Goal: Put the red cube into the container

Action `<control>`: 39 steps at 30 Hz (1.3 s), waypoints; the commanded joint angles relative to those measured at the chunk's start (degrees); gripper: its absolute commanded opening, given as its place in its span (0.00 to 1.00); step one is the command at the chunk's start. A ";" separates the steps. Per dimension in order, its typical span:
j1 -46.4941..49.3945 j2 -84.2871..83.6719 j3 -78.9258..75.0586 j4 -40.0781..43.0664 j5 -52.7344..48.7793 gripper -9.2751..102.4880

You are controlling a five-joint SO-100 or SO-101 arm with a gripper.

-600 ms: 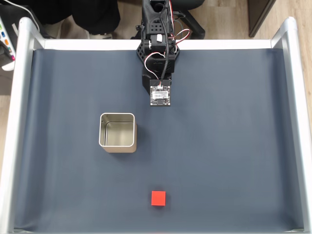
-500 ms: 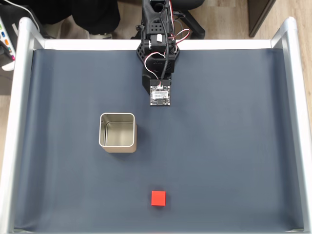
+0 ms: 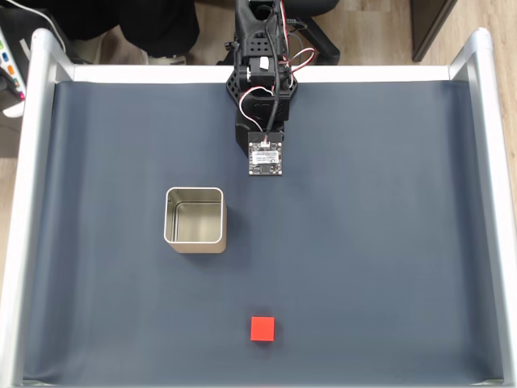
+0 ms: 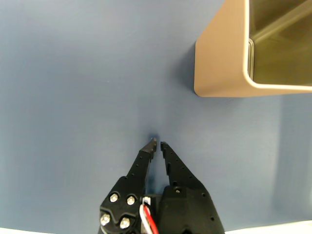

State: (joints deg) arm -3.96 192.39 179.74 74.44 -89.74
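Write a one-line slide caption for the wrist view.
Shut claw rests on dark mat, empty container at upper right.

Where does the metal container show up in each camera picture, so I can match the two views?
Fixed view: the container stands left of centre on the dark mat, open side up, nothing inside, well apart from the red cube near the bottom edge.
Wrist view: its corner and rim fill the upper right, cut by the frame, ahead and right of the end effector.
Shared landmark: the dark mat under everything.
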 commanded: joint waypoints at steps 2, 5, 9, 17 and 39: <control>0.09 -0.09 -0.35 0.18 0.26 0.08; 0.09 -0.44 -0.35 -0.70 -0.26 0.08; 0.09 -0.62 -0.35 -5.10 0.09 0.08; -0.35 -2.20 -0.44 -18.28 1.41 0.08; -0.62 -28.74 -24.26 -28.92 -1.14 0.08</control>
State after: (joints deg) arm -5.36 165.15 160.40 45.62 -90.44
